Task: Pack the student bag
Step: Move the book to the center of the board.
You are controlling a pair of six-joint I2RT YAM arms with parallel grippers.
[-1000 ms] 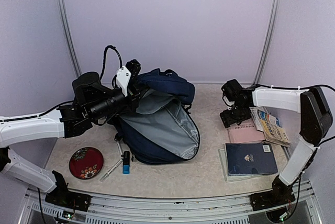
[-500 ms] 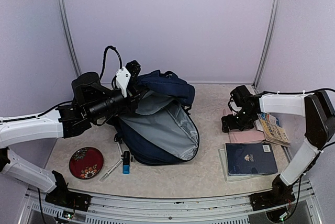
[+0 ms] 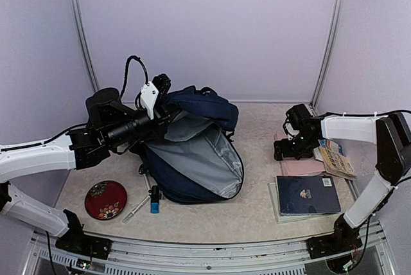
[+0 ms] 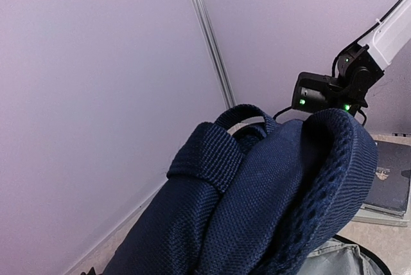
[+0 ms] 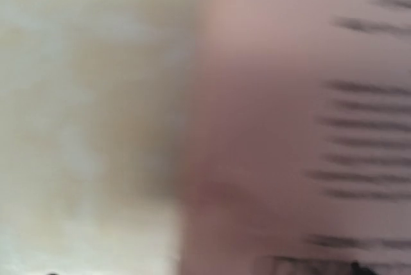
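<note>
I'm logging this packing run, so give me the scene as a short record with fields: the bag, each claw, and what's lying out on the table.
bag: student bag lying open on the table, grey lining showing
left claw: at the bag's upper edge, shut, apparently gripping the fabric
right claw: low over the pink booklet; wide open
left of bag: red dish, blue-capped marker, white pen
right of bag: navy book, colourful magazine

Student bag [image 3: 192,159] blocks the table's centre. Red dish [image 3: 105,199] and pens [image 3: 136,209] clutter the near-left corner. A bare strip of tabletop [image 3: 257,127] lies open between bag and books [image 3: 307,195] at right.
</note>
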